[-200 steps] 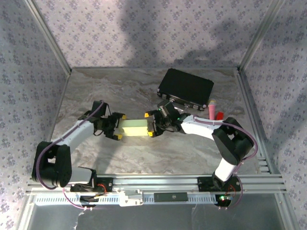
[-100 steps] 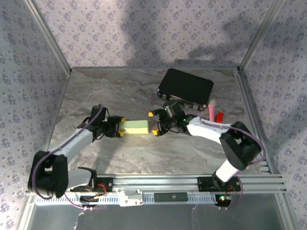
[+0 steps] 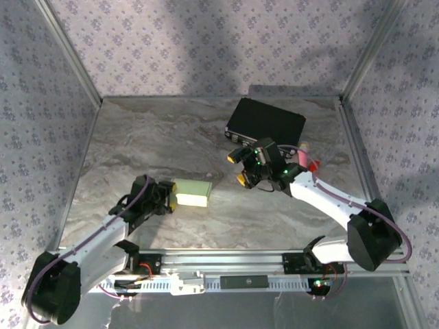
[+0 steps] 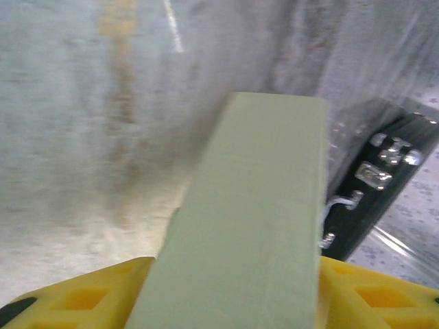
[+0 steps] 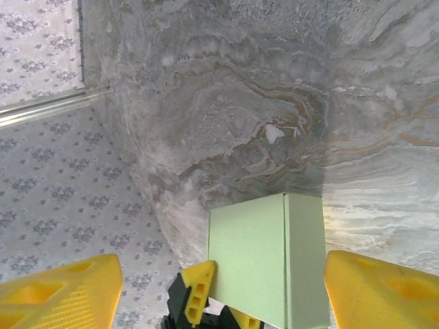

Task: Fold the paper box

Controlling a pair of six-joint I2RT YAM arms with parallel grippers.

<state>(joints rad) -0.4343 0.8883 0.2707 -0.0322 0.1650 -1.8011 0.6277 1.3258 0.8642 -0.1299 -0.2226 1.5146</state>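
Observation:
The paper box (image 3: pixel 192 192), a pale green closed flat rectangular box, is just above the marble table (image 3: pixel 137 137) left of centre. My left gripper (image 3: pixel 171 195) is shut on its left end. In the left wrist view the paper box (image 4: pixel 254 219) runs away from the camera between the yellow fingers (image 4: pixel 82 298). My right gripper (image 3: pixel 236 168) is open and well to the right of the box, touching nothing. In the right wrist view its yellow fingers (image 5: pixel 384 288) stand wide apart, and beyond them the paper box (image 5: pixel 267 260) shows with the left gripper's fingertip (image 5: pixel 197 288) on its edge.
A larger black rectangular box (image 3: pixel 267 123) lies at the back right, just behind my right gripper, and its latches show in the left wrist view (image 4: pixel 381 178). A pink object (image 3: pixel 303 155) and a red one (image 3: pixel 314 164) lie to its right. Patterned walls enclose the table.
My left gripper has shut on the box's left end and drawn it toward the near side. My right gripper has let go of the right end and backed off toward the black box.

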